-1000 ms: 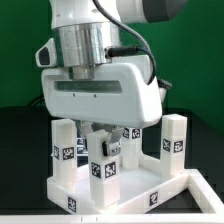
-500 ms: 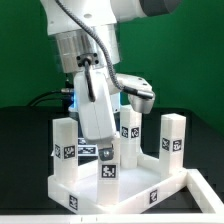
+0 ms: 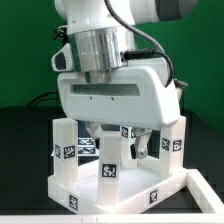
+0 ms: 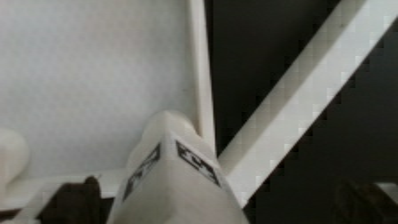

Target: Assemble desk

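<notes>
Over tabletop (image 3: 95, 195) | fingers (image 3: 110, 152) open at front leg (image 3: 108, 165) | little room between corner legs

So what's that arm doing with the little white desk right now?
Gripper down on the front leg, jaws open. Desk upside down, four legs standing. Nothing in the way.

Tagged white leg (image 4: 178, 160) beside rim (image 4: 294, 100)
</notes>
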